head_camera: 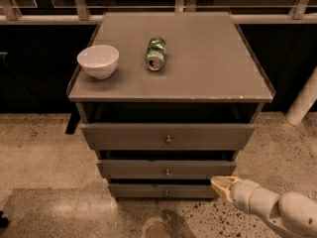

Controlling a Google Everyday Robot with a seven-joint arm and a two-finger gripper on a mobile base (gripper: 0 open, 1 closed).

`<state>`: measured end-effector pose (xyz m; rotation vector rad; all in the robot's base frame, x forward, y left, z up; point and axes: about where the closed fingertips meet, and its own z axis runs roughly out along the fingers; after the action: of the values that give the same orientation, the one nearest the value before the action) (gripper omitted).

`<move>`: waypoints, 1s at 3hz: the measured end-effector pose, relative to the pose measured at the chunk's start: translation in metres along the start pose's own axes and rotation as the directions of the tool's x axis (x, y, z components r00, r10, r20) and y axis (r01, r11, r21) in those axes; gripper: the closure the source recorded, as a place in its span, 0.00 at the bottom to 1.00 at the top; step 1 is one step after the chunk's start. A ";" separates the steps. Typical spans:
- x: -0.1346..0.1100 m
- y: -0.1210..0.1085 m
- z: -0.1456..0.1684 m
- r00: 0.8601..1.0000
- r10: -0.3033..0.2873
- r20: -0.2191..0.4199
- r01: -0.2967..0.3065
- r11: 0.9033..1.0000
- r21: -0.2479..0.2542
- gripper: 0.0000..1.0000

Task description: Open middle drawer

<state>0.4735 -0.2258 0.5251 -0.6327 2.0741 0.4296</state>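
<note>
Gripper [221,185] (grip state unclear) low beside the right end of the middle drawer [148,169]; knob [167,172] well apart

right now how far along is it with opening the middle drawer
Done: nothing visible yet; the middle drawer shows no clear sign of being pulled out. In hand: the hand hovers low by that drawer's right end, away from its knob. Left: reach the knob or the front's edge, take hold, and pull the drawer out.
</note>
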 end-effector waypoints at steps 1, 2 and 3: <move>0.000 0.001 0.001 1.000 0.003 0.005 -0.003 1.000 -0.011 1.00; 0.001 -0.004 0.012 0.999 0.011 0.031 -0.009 0.998 -0.066 1.00; 0.007 -0.021 0.032 0.998 0.017 0.062 -0.010 0.994 -0.109 1.00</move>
<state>0.5043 -0.2279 0.5008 -0.6616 2.0070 0.5663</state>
